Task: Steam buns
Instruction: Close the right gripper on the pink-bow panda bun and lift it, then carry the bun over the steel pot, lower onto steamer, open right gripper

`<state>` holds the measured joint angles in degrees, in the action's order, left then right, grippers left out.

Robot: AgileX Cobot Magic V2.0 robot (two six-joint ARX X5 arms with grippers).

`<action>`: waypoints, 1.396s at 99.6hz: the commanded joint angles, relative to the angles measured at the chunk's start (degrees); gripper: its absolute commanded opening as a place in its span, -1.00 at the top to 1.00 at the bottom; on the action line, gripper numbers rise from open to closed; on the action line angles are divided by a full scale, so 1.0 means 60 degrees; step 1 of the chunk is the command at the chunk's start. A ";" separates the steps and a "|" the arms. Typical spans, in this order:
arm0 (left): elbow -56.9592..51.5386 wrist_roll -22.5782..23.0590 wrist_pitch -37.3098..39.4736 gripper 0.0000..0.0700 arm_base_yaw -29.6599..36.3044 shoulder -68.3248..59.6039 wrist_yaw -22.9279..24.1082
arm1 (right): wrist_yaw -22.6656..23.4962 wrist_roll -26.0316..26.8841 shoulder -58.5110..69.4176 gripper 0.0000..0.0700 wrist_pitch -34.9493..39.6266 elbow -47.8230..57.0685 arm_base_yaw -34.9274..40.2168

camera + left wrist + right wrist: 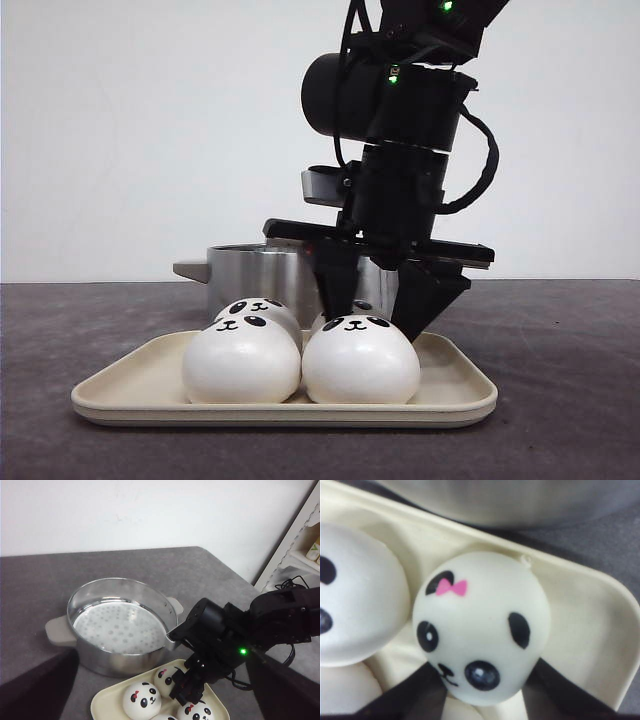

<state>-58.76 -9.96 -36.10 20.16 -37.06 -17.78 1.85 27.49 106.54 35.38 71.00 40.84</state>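
Several white panda-faced buns sit on a cream tray [280, 408]. Two are in front [241, 360] [360, 360] and one at the back left [255, 308]. My right gripper [375, 322] comes down from above over the back right bun [482, 625], which has a pink bow. Its black fingers [415, 695] press that bun from both sides and it narrows between them. It stays at tray level. The left wrist view shows this gripper [187, 690] among the buns [141, 700]. My left gripper [162, 670] hangs open above the table with nothing in it.
A round metal steamer pot [250, 270] with a perforated white bottom [120, 625] stands just behind the tray, its side handles sticking out. The tray's rim [600, 610] lies close beside the held bun. A white shelf [300, 550] stands off to the right.
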 commanded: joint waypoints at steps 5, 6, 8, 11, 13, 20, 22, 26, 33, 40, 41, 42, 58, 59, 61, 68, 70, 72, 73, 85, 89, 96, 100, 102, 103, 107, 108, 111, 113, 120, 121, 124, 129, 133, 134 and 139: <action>-0.0131 0.0117 0.0073 -1.00 0.0047 -0.0051 0.0029 | -0.0069 0.0091 0.0277 0.13 -0.0040 0.0113 0.0047; -0.0131 0.0117 0.0073 -1.00 0.0047 -0.0051 0.0029 | -0.0069 0.0091 0.0277 0.10 -0.0044 0.0113 0.0047; -0.0131 0.0117 0.0076 -1.00 0.0047 -0.0051 0.0029 | -0.0069 0.0091 0.0277 0.08 -0.0062 0.0113 0.0047; -0.0131 0.0117 0.0076 -1.00 0.0047 -0.0051 0.0029 | -0.0073 0.0073 0.0277 0.10 -0.0069 0.0113 0.0047; -0.0131 0.0117 0.0076 -1.00 0.0047 -0.0051 0.0029 | -0.0095 0.0066 0.0277 0.20 -0.0073 0.0113 0.0047; -0.0131 0.0117 0.0069 -1.00 0.0051 -0.0051 0.0029 | -0.0135 0.0018 0.0277 1.00 -0.0073 0.0113 0.0047; -0.0131 0.0117 0.0073 -1.00 0.0055 -0.0051 0.0029 | -0.0138 -0.0025 0.0277 1.00 -0.0087 0.0113 0.0047; -0.0131 0.0120 0.0073 -1.00 0.0069 -0.0051 0.0029 | -0.0142 -0.0066 0.0277 0.97 -0.0113 0.0113 0.0047; -0.0131 0.0120 0.0073 -1.00 0.0091 -0.0051 0.0029 | -0.0146 -0.0106 0.0273 0.97 -0.0142 0.0120 0.0047; -0.0131 0.0120 0.0069 -1.00 0.0091 -0.0051 0.0029 | -0.0142 -0.0160 0.0157 0.97 -0.0117 0.0138 0.0047; -0.0131 0.0120 0.0069 -1.00 0.0091 -0.0051 0.0029 | -0.0142 -0.0168 0.0127 0.97 -0.0113 0.0138 0.0047; -0.0131 0.0120 0.0073 -1.00 0.0091 -0.0051 0.0029 | -0.0142 -0.0182 0.0098 0.97 -0.0109 0.0142 0.0047; -0.0131 0.0120 0.0084 -1.00 0.0091 -0.0051 0.0029 | -0.0138 -0.0503 -0.0758 0.97 0.0004 0.0186 0.0182; -0.0131 0.0120 0.0084 -1.00 0.0091 -0.0051 0.0029 | -0.0138 -0.0510 -0.0798 0.97 0.0011 0.0186 0.0186; -0.0131 0.0120 0.0087 -1.00 0.0091 -0.0051 0.0029 | -0.0135 -0.0532 -0.0947 0.97 0.0055 0.0186 0.0204; -0.0131 0.0127 0.0102 -1.00 0.0091 -0.0051 0.0029 | -0.0135 -0.0667 -0.1472 0.97 0.0226 0.0186 0.0310; -0.0131 0.0138 0.0109 -1.00 0.0091 -0.0051 0.0029 | -0.0138 -0.0681 -0.1628 0.96 0.0284 0.0186 0.0342; -0.0131 0.0157 0.0117 -1.00 0.0091 -0.0051 0.0029 | -0.0135 -0.0692 -0.1800 0.97 0.0350 0.0186 0.0375; -0.0131 0.0160 0.0127 -1.00 0.0091 -0.0051 0.0029 | -0.0135 -0.0692 -0.1880 0.97 0.0382 0.0186 0.0390; -0.0131 0.0164 0.0240 -1.00 0.0091 -0.0051 0.0029 | -0.0157 -0.0692 -0.2838 0.97 0.0539 0.0186 0.0685; -0.0131 0.0164 0.0248 -1.00 0.0091 -0.0051 0.0029 | -0.0284 -0.0688 -0.3166 0.97 0.0459 0.0186 0.0787; -0.0131 0.0160 0.0233 -1.00 0.0091 -0.0051 0.0029 | -0.0667 -0.0692 -0.3716 0.97 0.0058 0.0193 0.0933; -0.0131 0.0160 0.0237 -1.00 0.0091 -0.0051 0.0029 | -0.0783 -0.0692 -0.3942 0.97 -0.0164 0.0222 0.0929; -0.0131 0.0160 0.0237 -1.00 0.0091 -0.0051 0.0029 | -0.0831 -0.0696 -0.4033 0.97 -0.0288 0.0270 0.0925; -0.0131 0.0160 0.0240 -1.00 0.0091 -0.0051 0.0033 | -0.0841 -0.0703 -0.4065 0.97 -0.0339 0.0302 0.0922; -0.0131 0.0160 0.0244 -1.00 0.0091 -0.0051 0.0029 | -0.0856 -0.0783 -0.4138 0.98 -0.0484 0.0503 0.0867; -0.0131 0.0160 0.0244 -1.00 0.0091 -0.0051 0.0029 | -0.0852 -0.0816 -0.4153 0.98 -0.0499 0.0568 0.0845; -0.0131 0.0160 0.0244 -1.00 0.0091 -0.0051 0.0033 | -0.0852 -0.0954 -0.4160 0.98 -0.0481 0.0816 0.0743; -0.0131 0.0160 0.0244 -1.00 0.0091 -0.0055 0.0033 | -0.0834 -0.1064 -0.4153 0.98 -0.0426 0.1005 0.0656; -0.0131 0.0160 0.0248 -1.00 0.0091 -0.0055 0.0033 | -0.0820 -0.1570 -0.4003 0.98 -0.0302 0.1708 0.0291; -0.0131 0.0160 0.0248 -1.00 0.0091 -0.0055 0.0033 | -0.0823 -0.1639 -0.3963 0.98 -0.0295 0.1810 0.0248; -0.0131 0.0160 0.0248 -1.00 0.0091 -0.0055 0.0033 | -0.0823 -0.1818 -0.3840 0.98 -0.0251 0.2135 0.0124; -0.0131 0.0160 0.0244 -1.00 0.0091 -0.0055 0.0033 | -0.0823 -0.1996 -0.3548 0.98 -0.0164 0.2718 -0.0062; -0.0131 0.0160 0.0244 -1.00 0.0091 -0.0055 0.0033 | -0.0820 -0.2087 -0.3249 0.98 -0.0058 0.3213 -0.0244; -0.0131 0.0160 0.0248 -1.00 0.0091 -0.0055 0.0033 | -0.0816 -0.2120 -0.3173 0.98 -0.0022 0.3333 -0.0299; -0.0131 0.0164 0.0240 -1.00 0.0091 -0.0055 0.0033 | -0.0809 -0.2237 -0.2758 0.98 0.0189 0.3967 -0.0572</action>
<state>-58.76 -9.78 -35.35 20.45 -37.08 -17.78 -3.11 16.86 86.04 35.48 89.97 38.26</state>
